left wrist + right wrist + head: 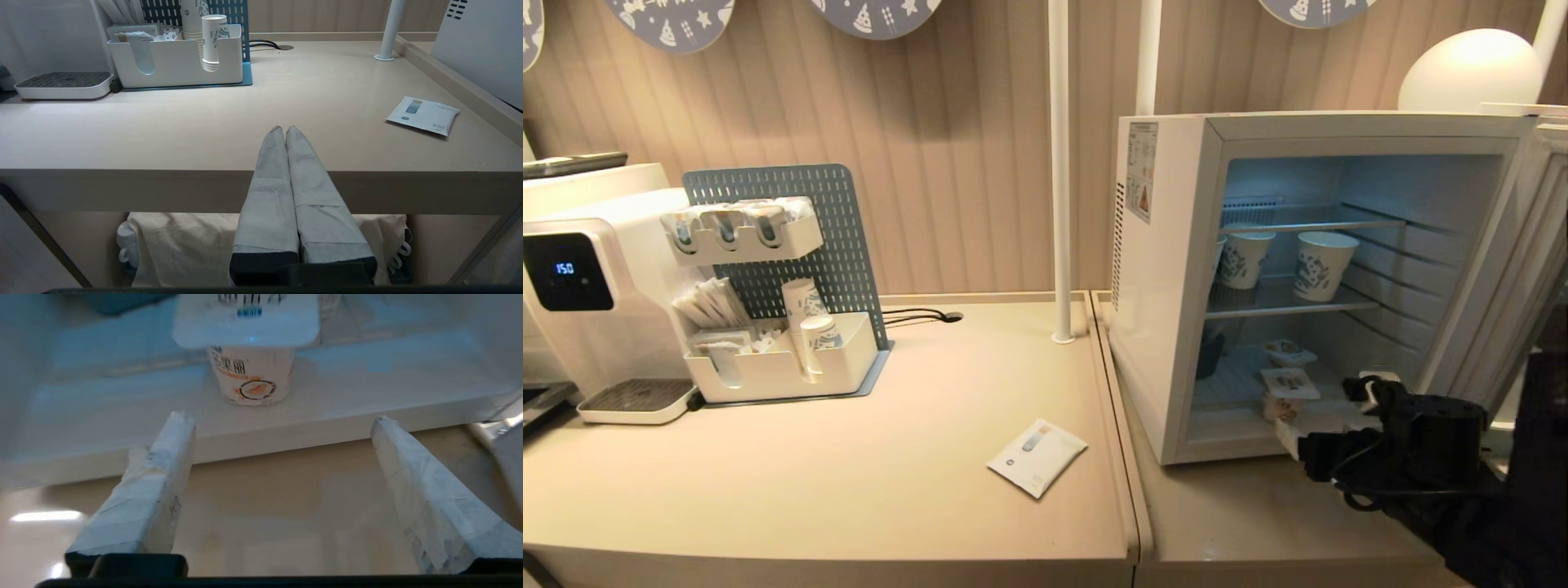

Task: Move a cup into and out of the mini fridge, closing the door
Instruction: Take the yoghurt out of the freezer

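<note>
The white mini fridge (1168, 286) stands on the right counter, lit inside, and its door (1507, 269) is swung wide to the right. Two patterned paper cups (1245, 257) (1323, 263) sit on its wire shelf. Sealed yogurt cups (1289, 384) rest on the fridge floor. My right gripper (1327, 407) hovers low over the counter just outside the fridge's bottom lip, open and empty. In the right wrist view the nearest yogurt cup (253, 379) stands straight ahead of the right gripper (282, 418), beyond its fingertips. My left gripper (284, 128) is parked shut by the left table's front edge.
A water dispenser (572, 278) and a pegboard organizer (784, 359) with stacked cups stand at the back left. A white packet (1037, 456) lies on the left table near the raised seam (1119, 408). A white pole (1059, 163) rises beside the fridge.
</note>
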